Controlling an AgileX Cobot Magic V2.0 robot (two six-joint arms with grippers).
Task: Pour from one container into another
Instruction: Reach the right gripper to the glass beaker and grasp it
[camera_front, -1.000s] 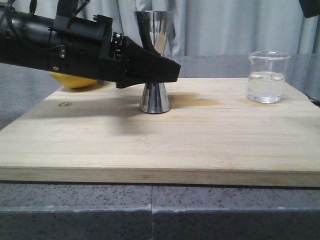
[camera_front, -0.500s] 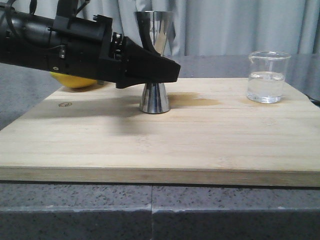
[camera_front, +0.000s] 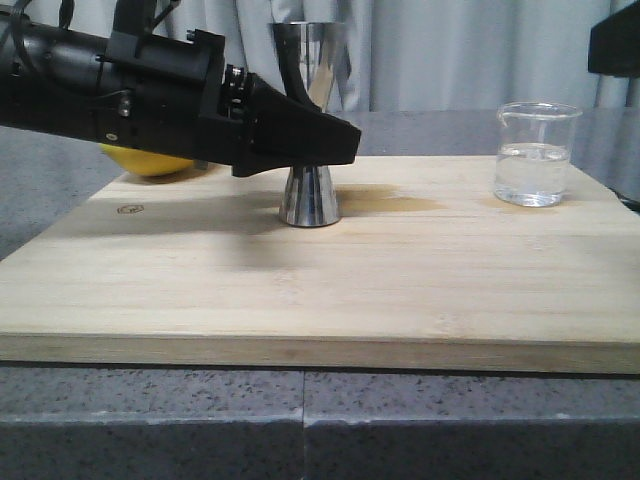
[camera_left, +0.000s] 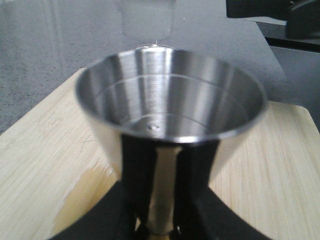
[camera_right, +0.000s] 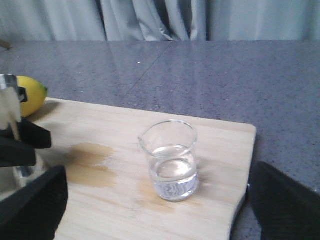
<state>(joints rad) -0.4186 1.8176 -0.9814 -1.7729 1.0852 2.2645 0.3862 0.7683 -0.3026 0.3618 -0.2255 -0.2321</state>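
left gripper pinches jigger at its waist, upright, mid-board. beaker, part full and upright, stands well apart at the board's far right corner. right gripper, spread wide, faces it, nearer.

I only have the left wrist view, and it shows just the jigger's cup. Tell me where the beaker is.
Observer: The glass beaker stands upright near the right rear corner of the bamboo board, well apart from the double jigger.
Operator: Report what's in it.
Observer: Clear liquid, filling roughly the lower half.
Operator: Give me the right gripper's state.
Observer: The right gripper is open, with its fingers spread wide. It is short of the beaker and not touching it.
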